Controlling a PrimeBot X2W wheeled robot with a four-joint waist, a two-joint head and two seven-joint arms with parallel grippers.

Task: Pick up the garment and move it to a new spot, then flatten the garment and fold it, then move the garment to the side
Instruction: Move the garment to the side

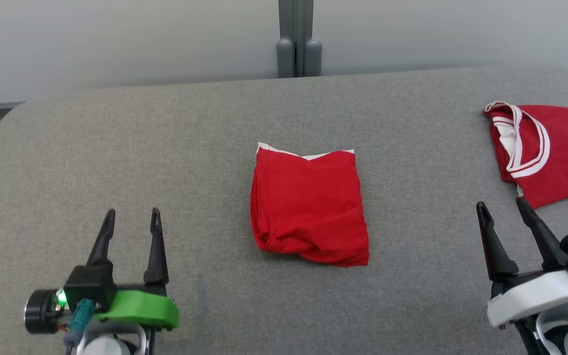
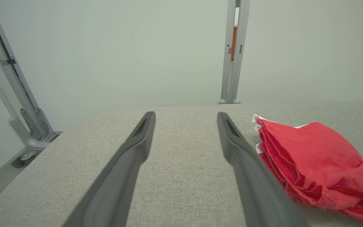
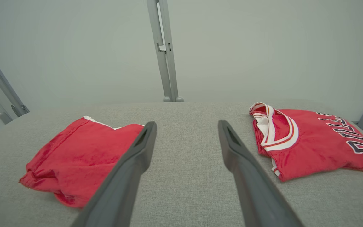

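Here in front of me is a grey fabric-covered surface (image 1: 165, 148) with rounded far corners. Dead centre on it lies a folded red garment (image 1: 308, 204), a white edge peeking out along its far side. Off to my right, well apart from it, a red jersey (image 1: 550, 148) with white trim and dark lettering lies flat.

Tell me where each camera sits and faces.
Head view: on the head, facing down at the table and folded garment; left gripper and right gripper show.
Left wrist view: left wrist, facing the wall along its fingers; folded garment at right.
Right wrist view: right wrist, fingers aimed between folded garment and jersey.
Shared: all show the folded garment.
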